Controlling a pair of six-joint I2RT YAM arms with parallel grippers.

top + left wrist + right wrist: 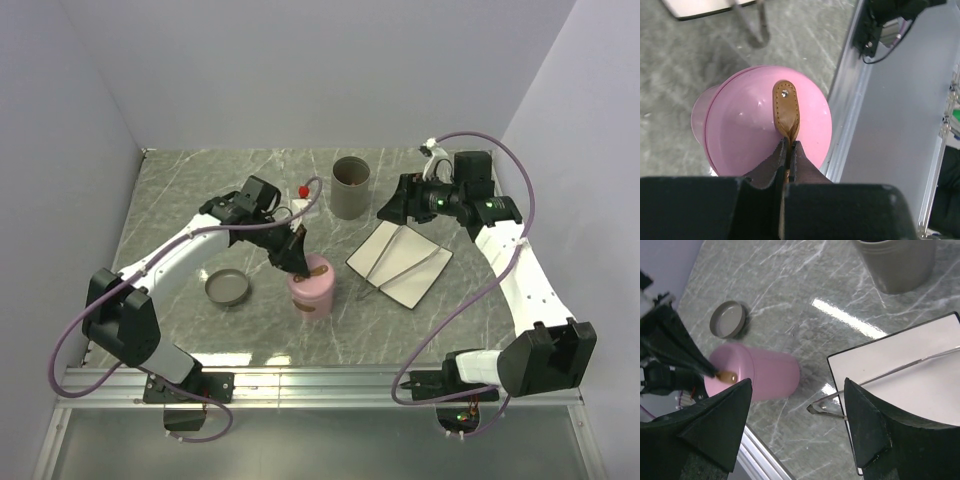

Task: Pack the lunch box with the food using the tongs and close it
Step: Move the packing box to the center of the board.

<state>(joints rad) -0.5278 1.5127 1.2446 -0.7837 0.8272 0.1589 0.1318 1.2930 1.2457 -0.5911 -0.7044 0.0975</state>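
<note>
Here, a grey cup [351,187] stands behind the white plate [428,278], and a shallow grey dish [227,289] lies left of the pink lunch box [311,292] on the table [190,200]. My left end effector [788,150] is clenched on the brown strap [785,112] of its domed lid. My right end effector [797,390] is released above the slim grey tongs [890,371], which lie across the plate.

The right gripper [797,386] hangs with jaws spread wide above a grey marble desk [805,285]. Slim tongs [880,374] lie on a white plate [920,345] — joined end overhanging its edge. To the left, the left gripper [715,371] pinches the brown tab [728,376] of a pink lunch box [762,372] — a grey lid [728,319] lies beyond.
</note>
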